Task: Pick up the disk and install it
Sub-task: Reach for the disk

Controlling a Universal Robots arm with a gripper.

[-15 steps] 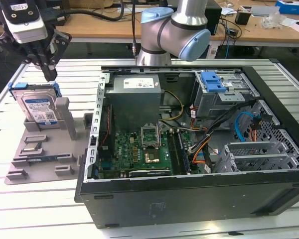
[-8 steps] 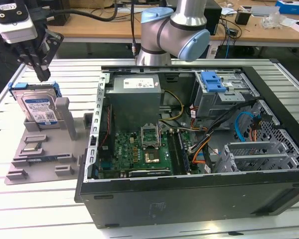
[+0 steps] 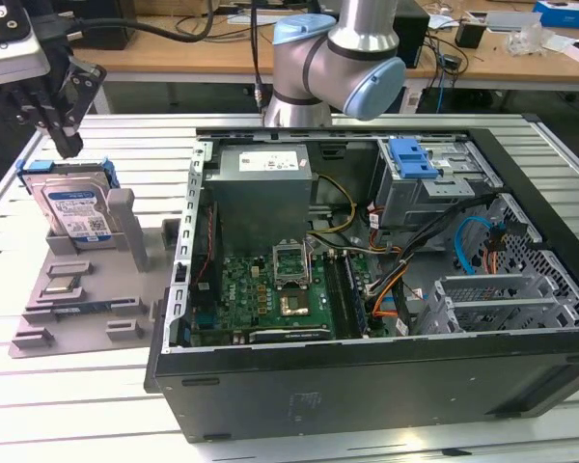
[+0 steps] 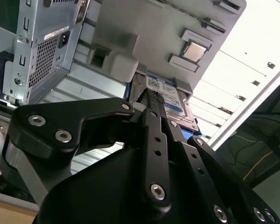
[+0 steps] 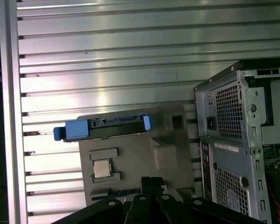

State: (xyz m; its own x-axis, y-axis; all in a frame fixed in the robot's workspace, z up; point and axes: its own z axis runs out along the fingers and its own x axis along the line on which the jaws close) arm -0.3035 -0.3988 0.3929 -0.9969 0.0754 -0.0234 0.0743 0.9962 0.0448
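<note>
The end effector, closed and holding nothing, hovers just above the upright disk.

Robotics lab: slotted aluminium table, opened computer case, cable-strewn workbench behind.

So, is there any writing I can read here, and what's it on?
No text is legible.
Disk label: barcodes and print, too small to read.
Grey metal box, white sticker: too small.
Computer case, rear sticker: blurred.
</note>
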